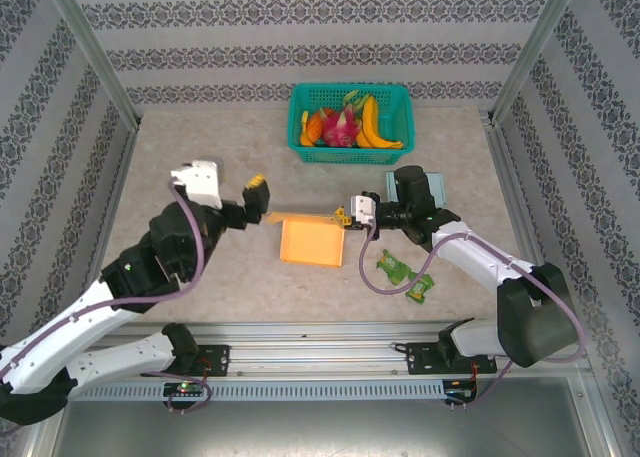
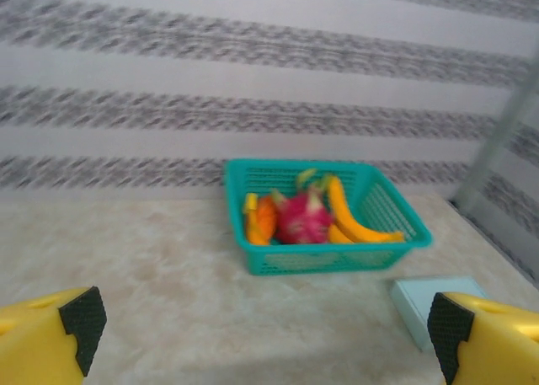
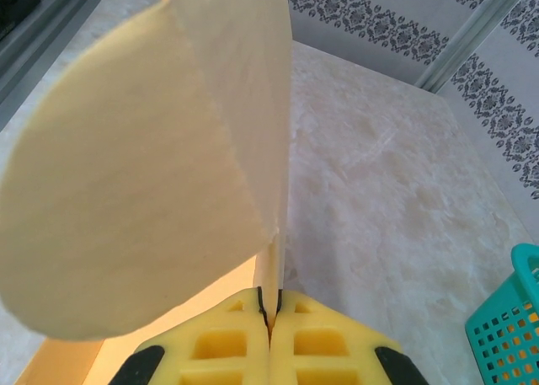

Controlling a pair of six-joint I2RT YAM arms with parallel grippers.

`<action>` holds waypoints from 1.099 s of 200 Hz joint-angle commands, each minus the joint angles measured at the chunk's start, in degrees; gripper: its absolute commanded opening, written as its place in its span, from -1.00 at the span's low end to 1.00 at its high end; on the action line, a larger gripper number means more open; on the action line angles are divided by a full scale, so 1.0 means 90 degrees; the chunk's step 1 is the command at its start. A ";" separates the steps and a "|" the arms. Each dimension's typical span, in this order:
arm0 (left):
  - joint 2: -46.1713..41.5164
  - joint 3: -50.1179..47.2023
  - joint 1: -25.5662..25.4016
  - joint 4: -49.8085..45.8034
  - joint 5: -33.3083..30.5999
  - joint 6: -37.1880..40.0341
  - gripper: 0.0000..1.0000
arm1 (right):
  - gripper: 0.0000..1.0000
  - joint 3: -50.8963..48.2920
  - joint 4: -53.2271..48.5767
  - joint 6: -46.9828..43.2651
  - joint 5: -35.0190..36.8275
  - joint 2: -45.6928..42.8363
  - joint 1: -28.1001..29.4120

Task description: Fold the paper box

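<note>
Top external view: open orange paper box (image 1: 312, 242) is lying in the middle of the beige marbled desk (image 1: 190, 147), between the two arms. Right gripper (image 1: 343, 217) is pinching the box's raised pale flap at its right edge. In the right wrist view, the yellow fingers (image 3: 227, 343) are pressing together on it. Left gripper (image 1: 257, 197) is hovering just beside the box's far left corner, jaws spread wide, holding nothing. Teal plastic basket (image 1: 345, 155) of fruit is sitting behind.

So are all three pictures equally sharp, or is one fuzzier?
Left wrist view: soft all over, the basket and wallpaper smeared. Right wrist view: crisper, the paper flap looming large near the lens. Top view: sharp, evenly lit, only faint shadows.
</note>
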 commanded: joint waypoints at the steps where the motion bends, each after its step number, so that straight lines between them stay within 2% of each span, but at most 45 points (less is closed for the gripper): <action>1: 0.0428 0.0521 0.0548 -0.1900 -0.0173 -0.1671 1.00 | -1.00 -0.0123 0.0424 0.0086 -0.0210 0.0054 -0.0034; 36: 0.1023 0.0675 0.1961 -0.2363 0.1394 -0.2506 1.00 | -1.00 -0.0331 0.0881 0.0312 -0.0240 0.0102 0.0039; 57: 0.1148 0.0415 0.2405 -0.2182 0.1995 -0.2894 1.00 | -1.00 -0.0345 0.0938 0.0323 -0.0278 0.0160 0.0088; 96: 0.1210 -0.0335 0.2559 -0.1457 0.2451 -0.3511 0.99 | -1.00 -0.0371 0.1126 0.0351 -0.0358 0.0282 0.0165; 166: 0.1934 -0.0784 0.2582 -0.0970 0.4052 -0.4802 0.99 | -1.00 -0.0462 0.1557 0.0405 -0.0396 0.0627 0.0287; 220: 0.2120 -0.1078 0.2577 -0.0523 0.4355 -0.4787 1.00 | -1.00 -0.0363 0.1802 0.0575 -0.0107 0.0919 0.0538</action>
